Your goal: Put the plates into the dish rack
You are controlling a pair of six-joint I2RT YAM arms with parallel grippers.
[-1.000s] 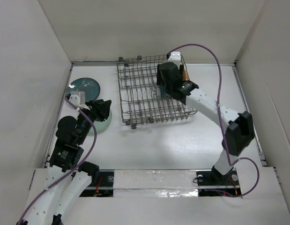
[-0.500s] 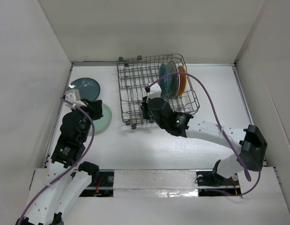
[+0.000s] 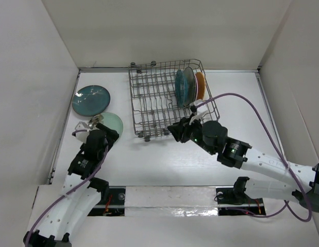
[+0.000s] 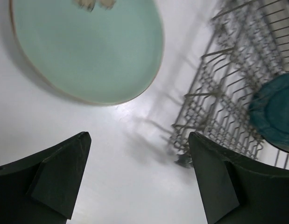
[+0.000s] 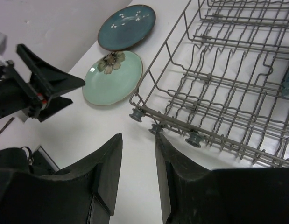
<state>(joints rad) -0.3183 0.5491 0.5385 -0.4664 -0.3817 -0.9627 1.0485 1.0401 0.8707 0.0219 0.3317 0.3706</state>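
Note:
The dish rack (image 3: pixel 159 103) stands at the back centre, with three plates upright on edge at its right end: teal (image 3: pixel 180 86), greyish (image 3: pixel 189 80) and orange-brown (image 3: pixel 200 85). A dark teal plate (image 3: pixel 90 99) and a pale mint plate (image 3: pixel 115 122) lie flat on the table, left of the rack. My left gripper (image 3: pixel 104 133) hangs open and empty at the mint plate's near edge (image 4: pixel 88 51). My right gripper (image 3: pixel 175 128) is open with a narrow gap, empty, just in front of the rack's near rail (image 5: pixel 200 128).
White walls close in the table on the left, back and right. The rack's small round feet (image 5: pixel 137 115) stick out along its near edge. In the right wrist view, the left gripper (image 5: pixel 76 91) points at the mint plate (image 5: pixel 112 77), with the dark teal plate (image 5: pixel 127 26) beyond.
The right arm has left the rack's right end and swung to the rack's near side; three plates now show there. The left gripper drew back off the mint plate and opened wide.

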